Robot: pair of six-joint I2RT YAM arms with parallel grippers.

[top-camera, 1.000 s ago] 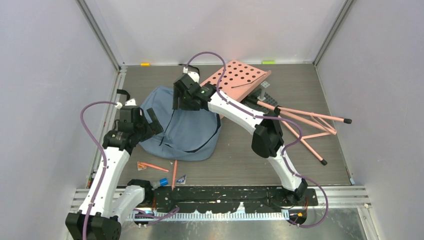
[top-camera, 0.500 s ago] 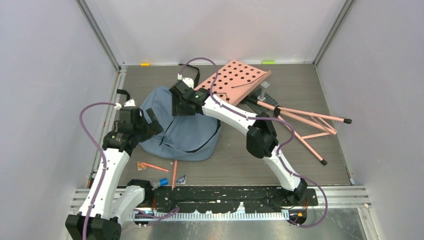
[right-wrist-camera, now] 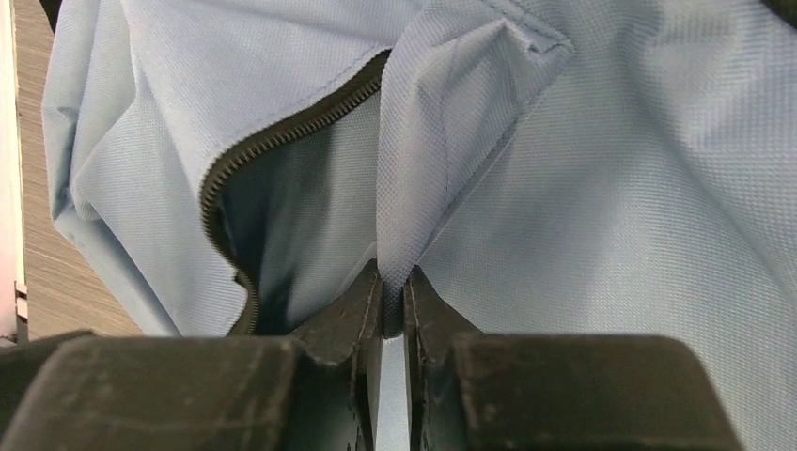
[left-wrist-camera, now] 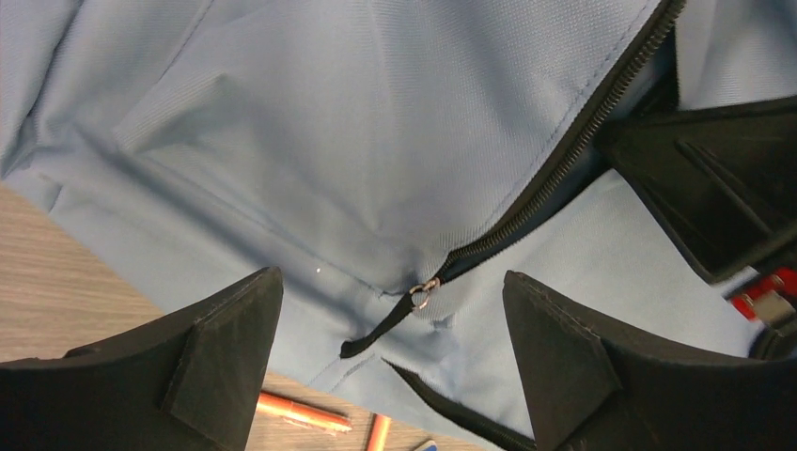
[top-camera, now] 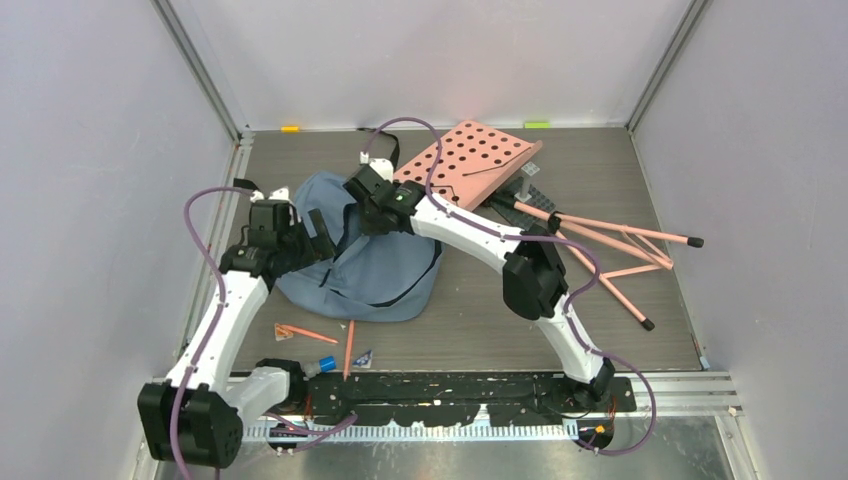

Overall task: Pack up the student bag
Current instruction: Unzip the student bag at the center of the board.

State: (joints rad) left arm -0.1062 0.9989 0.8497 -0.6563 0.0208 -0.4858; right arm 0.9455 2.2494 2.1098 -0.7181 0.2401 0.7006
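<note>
The left arm [top-camera: 222, 318] rises from its base at the near-left of the student bag [top-camera: 385, 272], elbow bent, forearm angled toward the bag's left edge. The left gripper [top-camera: 308, 240] hangs over the bag's near-left part, its jaws spread wide above the fabric and its two fingers [left-wrist-camera: 221, 343] well apart. The right arm [top-camera: 470, 232] arches from its base at the near-right of the bag, elbow raised beside the bag's right edge, forearm stretched toward its far side. The right gripper [top-camera: 358, 215] points down at the bag's middle, with both fingers [right-wrist-camera: 343, 315] pinched together on a raised fold of the bag's fabric.
</note>
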